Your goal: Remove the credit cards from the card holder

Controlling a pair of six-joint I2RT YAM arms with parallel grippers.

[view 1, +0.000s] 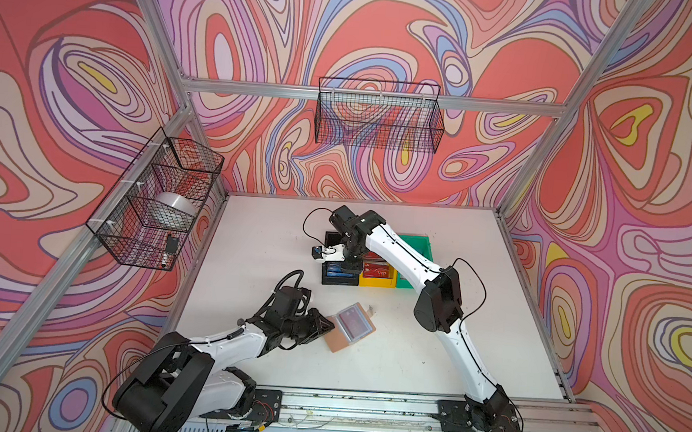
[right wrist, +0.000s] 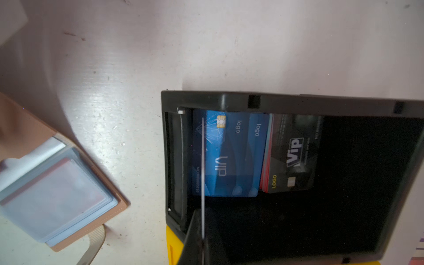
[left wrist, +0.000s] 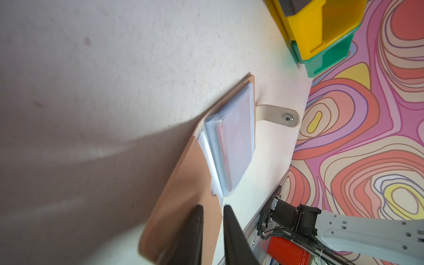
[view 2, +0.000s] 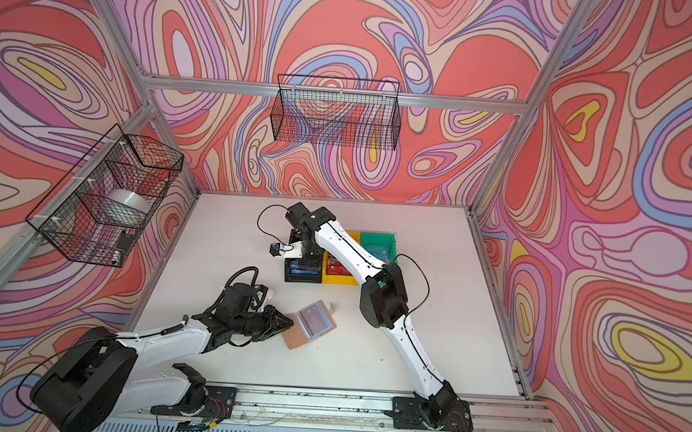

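My right gripper (right wrist: 203,220) hung over the black bin (right wrist: 298,101), jaws clamped together on one card (right wrist: 203,160). That card stood edge-on to my wrist camera, a thin pale line, its long axis running parallel with the long sides of the blue VIP cards (right wrist: 229,156) lying flat in the bin. Beside them a dark VIP card (right wrist: 291,158) topped a red-edged stack (right wrist: 263,174). The card holder (view 1: 337,341) lay open on the table (view 1: 430,356), on the near side of the black bin, clear sleeves (left wrist: 236,137) up, strap tab (left wrist: 277,115) pointing away from my left gripper (left wrist: 213,207). Left fingers (left wrist: 195,229) stood slightly apart over the tan cover (left wrist: 183,195); touching it or not, I couldn't tell. Something reddish showed through the top sleeve.
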